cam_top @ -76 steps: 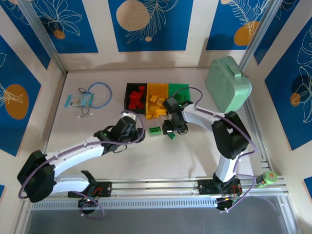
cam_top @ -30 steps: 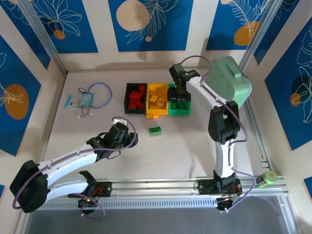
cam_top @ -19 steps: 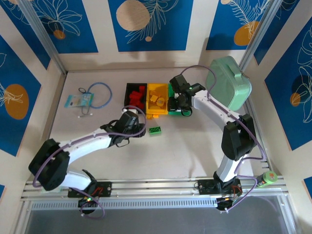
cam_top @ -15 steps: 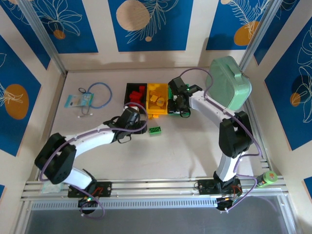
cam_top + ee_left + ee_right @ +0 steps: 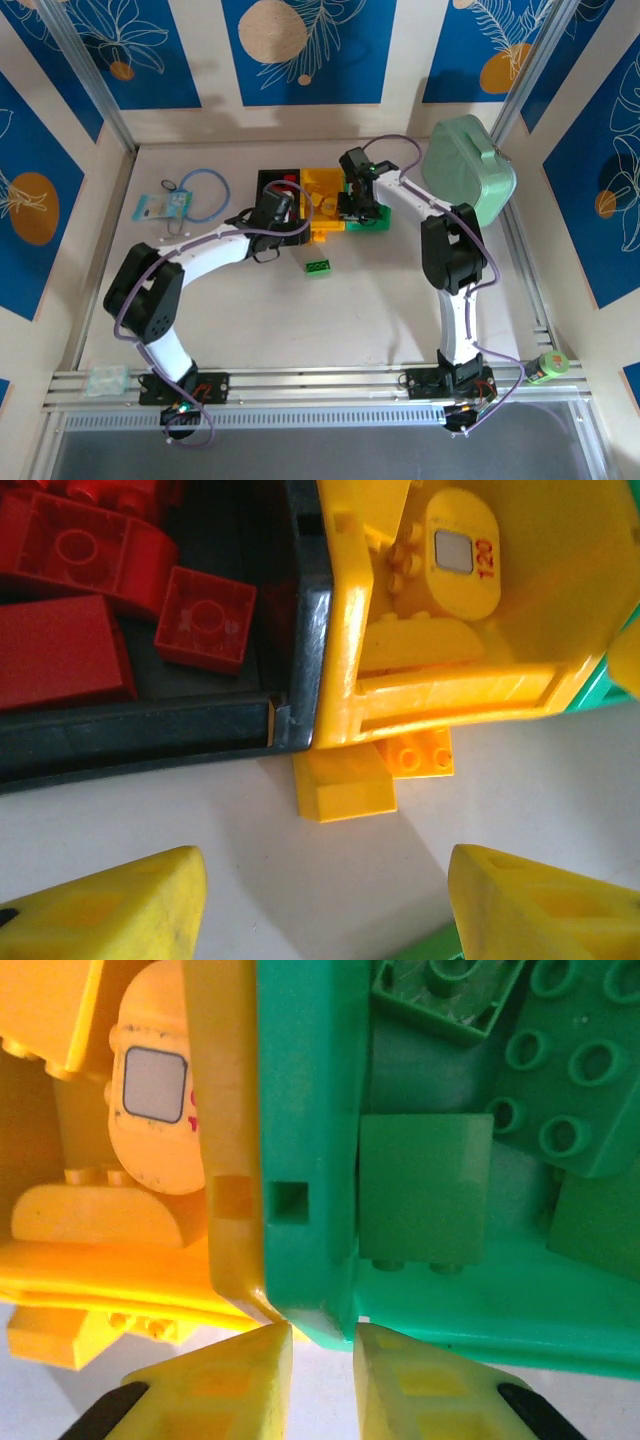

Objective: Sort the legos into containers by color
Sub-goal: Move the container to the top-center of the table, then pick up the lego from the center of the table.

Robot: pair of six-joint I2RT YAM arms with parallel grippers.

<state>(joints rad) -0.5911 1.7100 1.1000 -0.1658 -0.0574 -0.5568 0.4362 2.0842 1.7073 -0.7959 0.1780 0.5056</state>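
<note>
The three joined bins stand at the back: black [image 5: 272,188] with red bricks [image 5: 70,650], yellow [image 5: 326,186] with yellow bricks [image 5: 150,1100], green [image 5: 368,218] with green bricks [image 5: 425,1195]. Two yellow bricks [image 5: 345,785] lie on the table against the yellow bin's front. One green brick [image 5: 320,267] lies further forward. My left gripper [image 5: 283,218] [image 5: 325,865] is open wide just in front of the yellow bricks, with nothing between its fingers. My right gripper [image 5: 352,208] [image 5: 322,1335] hovers at the yellow-green junction, almost closed, holding nothing.
A large mint-green case [image 5: 468,170] leans at the back right. A blue cable loop [image 5: 205,192] and a small packet [image 5: 160,207] lie at the back left. Walls surround the table on three sides.
The right gripper carried a green brick from the table to the green bin, let it go, then shifted left to the bins' junction. The left arm reached forward to the bins' front.
</note>
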